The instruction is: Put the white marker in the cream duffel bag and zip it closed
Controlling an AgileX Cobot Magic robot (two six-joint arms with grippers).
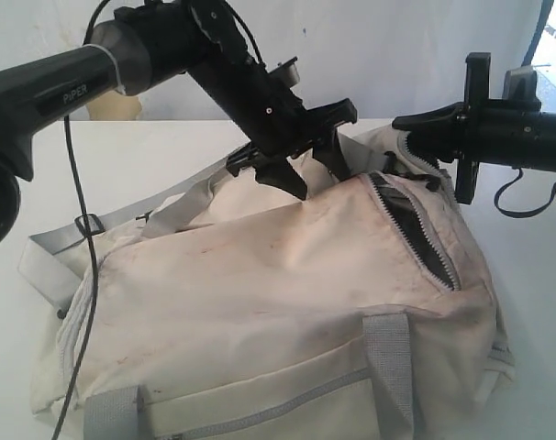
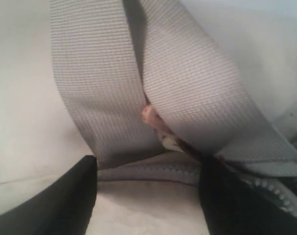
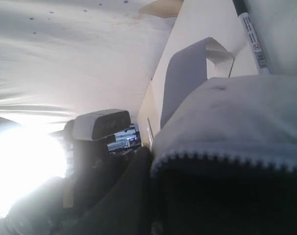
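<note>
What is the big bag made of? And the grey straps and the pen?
The cream duffel bag looks like soft, matte cloth: it sags, creases and shows stains. Its grey straps look like woven webbing, with a fine ribbed weave. The white marker is probably plastic: smooth barrel with print.

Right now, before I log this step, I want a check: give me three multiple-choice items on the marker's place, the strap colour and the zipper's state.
1. Where is the white marker? A in the bag; B on the table beside the cream duffel bag; C in a gripper.
2. What colour are the webbing straps? A grey; B red; C black.
3. The top zipper is: A fully shut; B partly open; C missing.
Answers: B, it lies on the table beyond the bag; A, grey weave fills the left wrist view; B, a dark gap shows at one end.
</note>
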